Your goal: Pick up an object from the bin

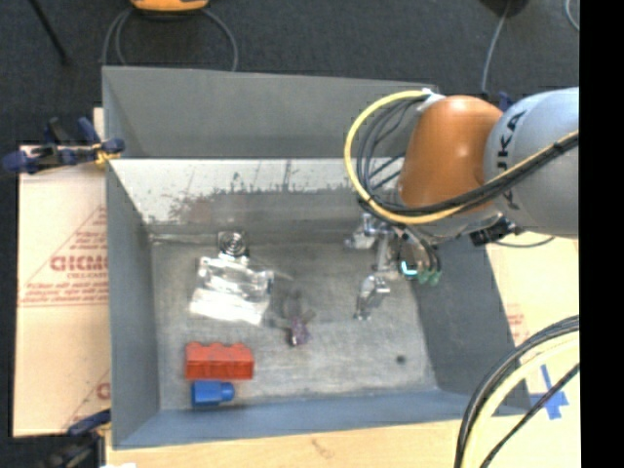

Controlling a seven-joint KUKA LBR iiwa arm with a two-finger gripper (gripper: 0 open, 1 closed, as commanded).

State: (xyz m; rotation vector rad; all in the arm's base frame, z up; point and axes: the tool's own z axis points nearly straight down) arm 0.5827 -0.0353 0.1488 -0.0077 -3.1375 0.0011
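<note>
My gripper (368, 266) hangs over the right half of the bin floor, under the arm's orange cover. Its two metal fingers stand apart, one toward the back wall and one (370, 296) toward the front, so it is open with nothing between them. The nearest loose thing is a small dark purple piece (297, 327), lying on the floor to the gripper's left and apart from it. Farther left lies a clear plastic item (231, 288) with a small metal-looking cap at its far end.
A red toy brick (219, 361) lies near the front left corner, with a blue cap-like piece (212, 392) just in front of it. Bare floor lies below and to the right of the gripper. The back wall is close behind the gripper.
</note>
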